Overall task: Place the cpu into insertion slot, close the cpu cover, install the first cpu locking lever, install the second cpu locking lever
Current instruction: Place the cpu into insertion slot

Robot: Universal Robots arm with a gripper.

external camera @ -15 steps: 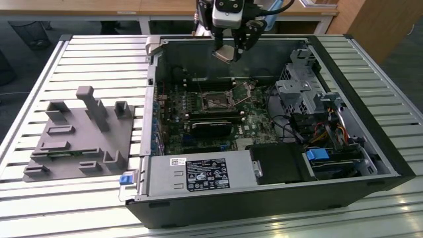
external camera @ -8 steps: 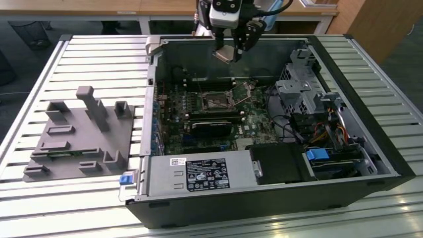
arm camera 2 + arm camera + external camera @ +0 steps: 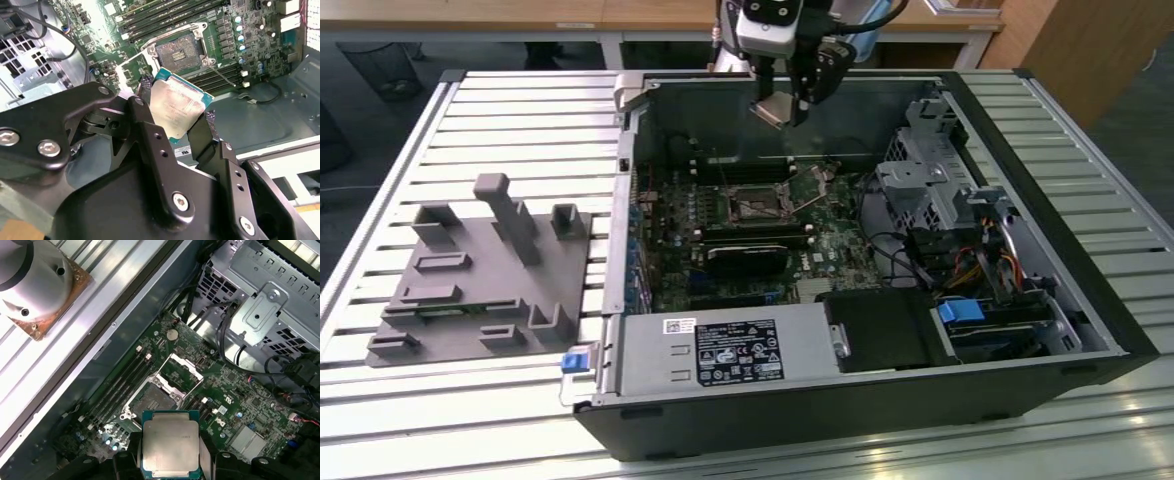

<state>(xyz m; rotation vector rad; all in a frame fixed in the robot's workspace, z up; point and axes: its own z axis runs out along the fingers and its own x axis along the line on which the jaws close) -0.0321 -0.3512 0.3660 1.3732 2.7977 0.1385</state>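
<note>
My gripper (image 3: 783, 103) hangs over the back of the open computer case, shut on the cpu (image 3: 775, 110). In both wrist views the cpu (image 3: 175, 106) (image 3: 169, 442) is a flat square chip with a dull silvery top, pinched at its edges between the black fingers (image 3: 146, 102). Well below it on the green motherboard lies the insertion slot (image 3: 180, 50) (image 3: 156, 400) (image 3: 754, 207), its dark centre bare. The cpu cover (image 3: 183, 372) (image 3: 129, 66) stands swung open beside the slot. A thin metal lever (image 3: 223, 78) sticks out along the slot's edge.
The case (image 3: 1107, 330) lies on a slatted metal table (image 3: 520, 110). A black cooler block (image 3: 747, 262) sits in front of the slot, with a drive cage (image 3: 927, 175) and cables at the exterior view's right. A grey fixture (image 3: 480, 270) stands outside at the exterior view's left.
</note>
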